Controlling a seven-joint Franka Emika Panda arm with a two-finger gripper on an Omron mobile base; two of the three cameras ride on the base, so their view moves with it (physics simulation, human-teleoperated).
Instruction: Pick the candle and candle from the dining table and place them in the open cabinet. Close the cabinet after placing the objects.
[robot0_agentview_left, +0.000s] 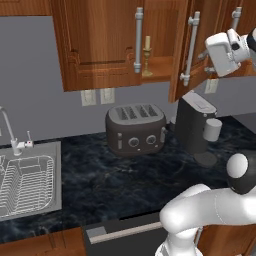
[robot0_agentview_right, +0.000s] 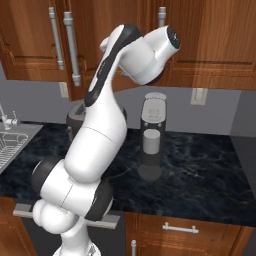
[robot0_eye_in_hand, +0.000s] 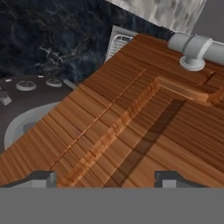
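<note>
1. You have the gripper standing wide apart with nothing between its tips, which show at 6 o'clock in the hand view, right up against the panelled face of a cabinet door.
2. In the left base view your white hand sits at about 2 o'clock, just beside the outer face of the open right-hand cabinet door.
3. The slim taper candle stands upright on its gold candlestick on the cabinet's lower shelf, at 12 o'clock in that view, seen in the gap between the two doors.
4. The left door is shut, its silver bar handle just at the candle's 9 o'clock.
5. Below the cabinet on the black marble counter you see a dark toaster near centre and a coffee machine at its 3 o'clock.
6. A sink with a wire rack lies at 9 o'clock.
7. You cannot see the second, squat candle from these angles.
</note>
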